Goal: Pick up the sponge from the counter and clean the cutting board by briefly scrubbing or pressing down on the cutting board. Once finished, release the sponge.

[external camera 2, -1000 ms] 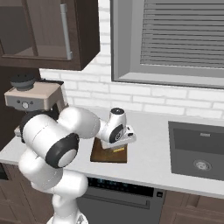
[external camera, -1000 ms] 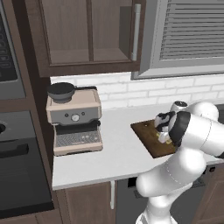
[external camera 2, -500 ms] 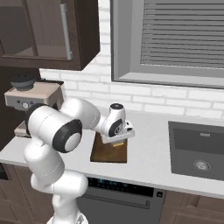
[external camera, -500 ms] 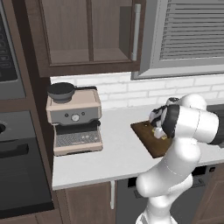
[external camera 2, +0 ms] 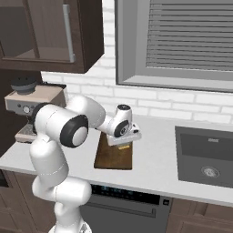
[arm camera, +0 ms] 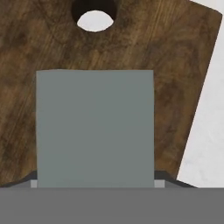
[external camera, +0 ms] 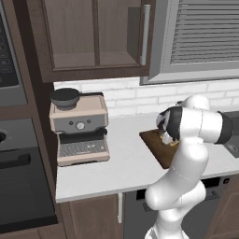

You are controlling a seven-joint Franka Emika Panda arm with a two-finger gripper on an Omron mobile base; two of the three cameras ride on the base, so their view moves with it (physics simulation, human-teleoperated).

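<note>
While the sponge sits between the fingers, these lines describe the scrubbing step.

Sponge: the sponge (arm camera: 94, 127) shows its grey-green face in the hand view, over the board (arm camera: 39, 48) and close to its hanging hole (arm camera: 94, 17).
Sponge in base views: a small yellow part (external camera: 167, 138) shows under the wrist, over the board's far half.
Contact: I cannot tell if the sponge touches the wood or is just above it.
Gripper: the gripper (external camera 2: 124, 139) is clamped on the sponge; the finger tips are almost hidden at its two sides.
Board: it lies flat on the counter (external camera: 116, 163), between the coffee machine (external camera: 79, 126) and the sink (external camera 2: 207, 157).
Board edge: the counter appears just beside the sponge's right side in the hand view.
Advice: press straight down, keep strokes short and toward the board's middle, away from the hole and edge.
Risk: a hard sideways push could slide the board.
Release: probably best to let go only when the sponge rests flat.
</note>
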